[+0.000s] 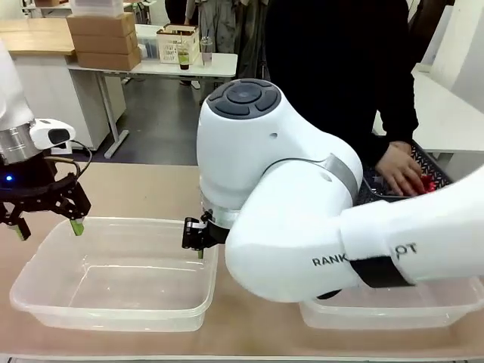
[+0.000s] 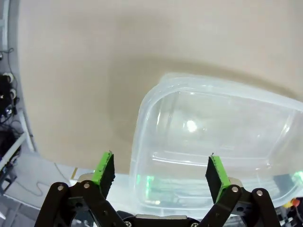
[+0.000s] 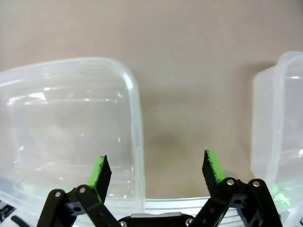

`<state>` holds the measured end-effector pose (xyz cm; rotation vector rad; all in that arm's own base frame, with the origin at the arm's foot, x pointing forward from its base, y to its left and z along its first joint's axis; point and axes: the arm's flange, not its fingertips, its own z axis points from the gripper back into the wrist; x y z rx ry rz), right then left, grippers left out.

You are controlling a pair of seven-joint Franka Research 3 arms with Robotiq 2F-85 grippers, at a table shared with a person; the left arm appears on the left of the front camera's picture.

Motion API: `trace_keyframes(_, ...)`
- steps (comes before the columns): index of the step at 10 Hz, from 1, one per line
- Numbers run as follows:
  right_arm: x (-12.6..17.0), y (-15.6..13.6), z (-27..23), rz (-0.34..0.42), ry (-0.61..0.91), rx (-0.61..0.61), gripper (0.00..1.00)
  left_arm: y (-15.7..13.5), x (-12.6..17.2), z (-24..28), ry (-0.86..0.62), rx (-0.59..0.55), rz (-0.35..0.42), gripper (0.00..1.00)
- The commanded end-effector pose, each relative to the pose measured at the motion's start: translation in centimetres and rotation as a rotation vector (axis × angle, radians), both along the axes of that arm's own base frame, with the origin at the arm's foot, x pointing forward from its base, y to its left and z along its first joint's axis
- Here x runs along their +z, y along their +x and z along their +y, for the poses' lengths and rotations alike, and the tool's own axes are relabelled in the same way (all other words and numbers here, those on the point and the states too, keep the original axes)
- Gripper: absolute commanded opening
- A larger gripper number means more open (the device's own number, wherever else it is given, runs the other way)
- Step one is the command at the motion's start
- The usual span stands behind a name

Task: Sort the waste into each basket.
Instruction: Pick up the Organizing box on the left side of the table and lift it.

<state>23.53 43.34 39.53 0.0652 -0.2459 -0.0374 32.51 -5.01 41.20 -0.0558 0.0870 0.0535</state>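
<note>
Closest to the front camera is the right arm [image 1: 302,219], a big white body that hides the middle of the table [image 1: 151,189]. Its gripper, the right gripper [image 3: 154,172], hangs at the right rim of the left tub [image 1: 113,283], and the jaws stand wide apart with nothing between them. In the right wrist view, one green pad [image 3: 98,171] is over the inside of this tub and the other is over bare table, between the left tub and the right tub [image 1: 393,310].

Both tubs are see-through, and no waste shows in the parts I can see. The left tub is the landmark: the right tub is to its right, partly behind the arm. Farther right and beyond it, the dark basket [image 1: 431,170] stands at the table's far side. A person's hand [image 1: 401,168] reaches into this basket and touches something red [image 1: 428,184]; I cannot tell if it is a can.

At the left tub's far left corner hovers the left gripper [image 2: 161,172], also wide open and holding nothing. 1 of its pads is above the tub, 1 above the table.
</note>
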Motion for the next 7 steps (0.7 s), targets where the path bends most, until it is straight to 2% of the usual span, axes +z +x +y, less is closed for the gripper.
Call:
trace_keyframes(1,0.6,-0.4,-0.9,-0.029,-0.007,-0.013,1.0,-7.8,-8.1,3.2,0.004,-0.107,0.055,1.0)
trace_keyframes(2,0.6,-0.4,-0.9,-0.029,-0.007,-0.013,1.0,-7.8,-9.4,3.7,0.067,-0.063,0.083,1.0)
trace_keyframes(3,0.6,-0.4,-0.9,-0.029,-0.007,-0.013,1.0,-7.2,-10.2,3.3,0.043,-0.006,0.145,1.0)
trace_keyframes(4,0.6,-0.4,-0.9,-0.029,-0.007,-0.013,1.0,0.5,-2.4,1.5,0.016,-0.063,0.074,1.0)
trace_keyframes(6,0.6,-0.1,-0.5,-0.004,0.007,0.0,1.0,0.5,-2.4,1.5,0.016,-0.063,0.074,1.0)
trace_keyframes(7,0.1,-0.3,-0.5,0.032,0.01,0.008,1.0,0.9,-3.6,1.9,0.027,-0.061,0.109,1.0)
